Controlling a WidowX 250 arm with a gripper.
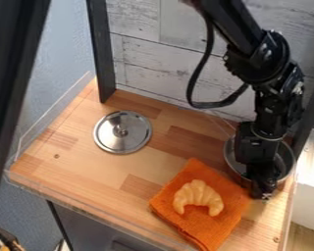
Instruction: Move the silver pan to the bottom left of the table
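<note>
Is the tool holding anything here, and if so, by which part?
The tool is at the near rim of the silver pan, but whether it grips can't be told.

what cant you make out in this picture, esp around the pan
All in the camera view:
- Pan: much of its inside and near rim, hidden by the gripper.
- Whether the gripper holds the pan: too dark and small where they meet.
- Orange cloth: the patch under the croissant, hidden by it; its lowest corner meets the bottom edge.
- Arm: its upper part, cut off by the top edge.
</note>
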